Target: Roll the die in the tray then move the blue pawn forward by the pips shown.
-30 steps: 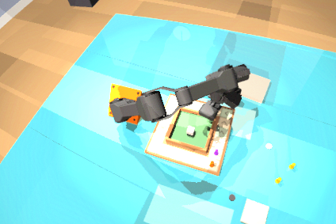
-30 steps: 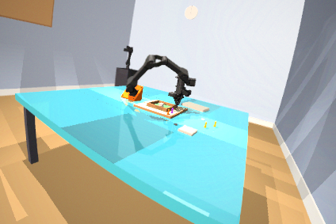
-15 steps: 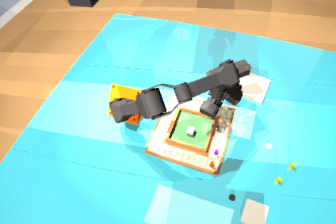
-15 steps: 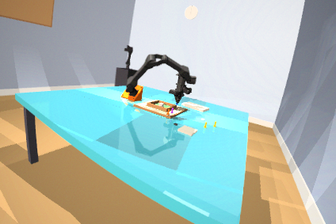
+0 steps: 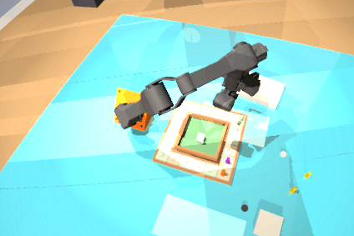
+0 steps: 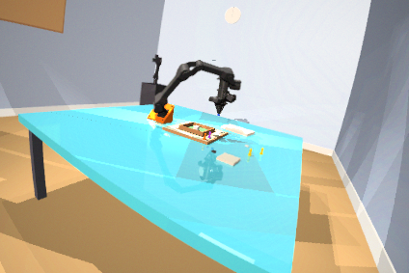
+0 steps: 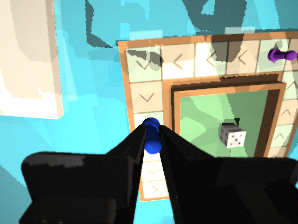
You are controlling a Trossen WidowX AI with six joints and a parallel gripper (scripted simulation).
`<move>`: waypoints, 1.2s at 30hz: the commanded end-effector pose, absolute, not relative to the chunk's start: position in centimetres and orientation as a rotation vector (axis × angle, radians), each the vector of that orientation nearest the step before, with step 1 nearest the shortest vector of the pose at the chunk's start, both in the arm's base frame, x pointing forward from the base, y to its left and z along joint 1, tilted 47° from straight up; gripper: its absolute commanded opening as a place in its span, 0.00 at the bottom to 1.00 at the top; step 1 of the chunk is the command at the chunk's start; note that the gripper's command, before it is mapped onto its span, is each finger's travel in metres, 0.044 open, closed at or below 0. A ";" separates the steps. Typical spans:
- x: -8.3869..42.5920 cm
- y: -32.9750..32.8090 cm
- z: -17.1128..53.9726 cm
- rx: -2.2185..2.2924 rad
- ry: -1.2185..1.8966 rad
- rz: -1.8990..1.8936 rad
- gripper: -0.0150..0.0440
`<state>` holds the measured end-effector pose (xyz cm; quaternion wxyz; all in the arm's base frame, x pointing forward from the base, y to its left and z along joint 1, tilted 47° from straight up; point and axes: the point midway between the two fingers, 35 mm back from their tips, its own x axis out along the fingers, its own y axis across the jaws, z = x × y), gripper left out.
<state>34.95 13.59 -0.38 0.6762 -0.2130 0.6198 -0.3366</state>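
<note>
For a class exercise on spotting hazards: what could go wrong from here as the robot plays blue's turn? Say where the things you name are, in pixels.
The glossy blue pawn (image 7: pixel 152 136) is pinched between the narrow black fingertips of the gripper (image 6: pixel 219 111) (image 7: pixel 151 130), so it might slip or tilt on release.

The square white die (image 5: pixel 201 138) (image 7: pixel 234 136) shows five pips on its top; miscounting the arrowed squares would misplace the pawn.

The small purple pawn (image 5: pixel 228 161) (image 6: pixel 209 134) (image 7: pixel 282 55) stands on the same track, so a low sweep could knock it.
</note>
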 end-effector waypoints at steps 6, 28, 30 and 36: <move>34.6 15.9 1.8 -0.490 1.397 -0.749 0.25; 29.0 14.7 1.0 -0.467 1.395 -0.763 0.25; 28.4 14.5 0.9 -0.464 1.395 -0.764 0.25; 26.6 13.8 0.7 -0.458 1.395 -0.769 0.25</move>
